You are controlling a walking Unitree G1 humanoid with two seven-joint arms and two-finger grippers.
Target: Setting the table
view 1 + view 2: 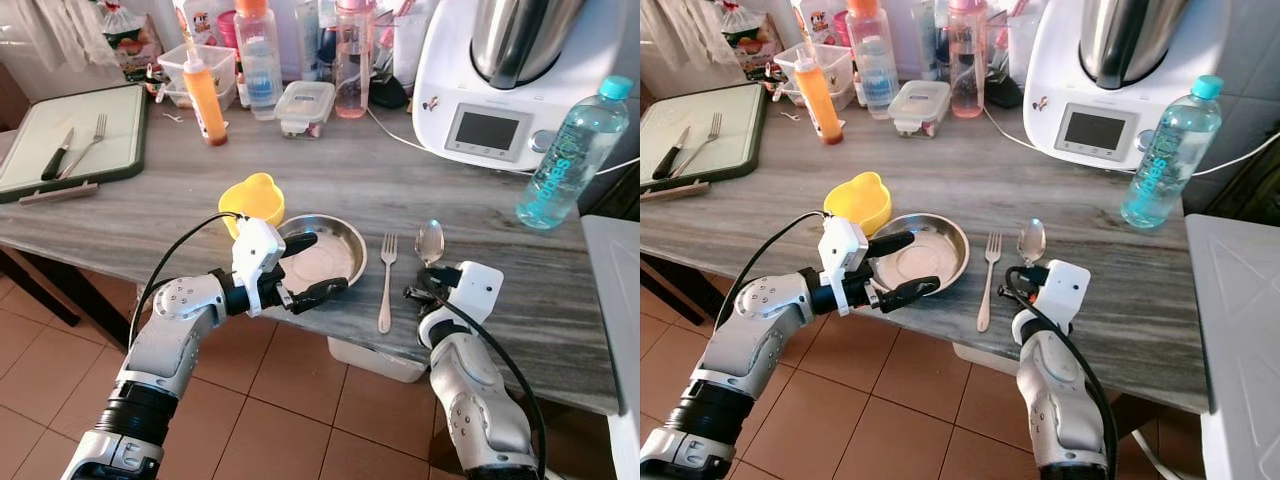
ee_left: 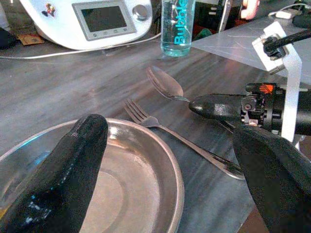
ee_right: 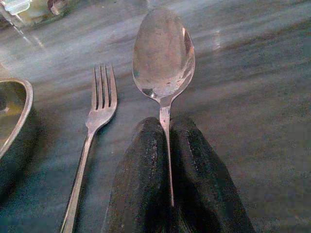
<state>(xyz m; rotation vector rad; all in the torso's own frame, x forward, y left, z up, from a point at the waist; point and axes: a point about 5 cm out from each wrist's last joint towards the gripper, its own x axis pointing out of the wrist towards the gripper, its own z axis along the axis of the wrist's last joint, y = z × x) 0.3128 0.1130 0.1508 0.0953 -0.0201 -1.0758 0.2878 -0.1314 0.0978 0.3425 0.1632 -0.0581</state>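
The right tool (image 3: 167, 160) pinches the spoon (image 3: 164, 53) by its handle (bowl toward twelve o'clock), parallel to the fork (image 1: 386, 282). At nine o'clock, the left tool (image 1: 308, 268) gapes wide over the steel plate (image 1: 345, 262).

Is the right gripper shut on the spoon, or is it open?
Shut on it. In the right wrist view the right gripper has its jaws pressed together on the handle of the spoon, whose bowl lies on the table.
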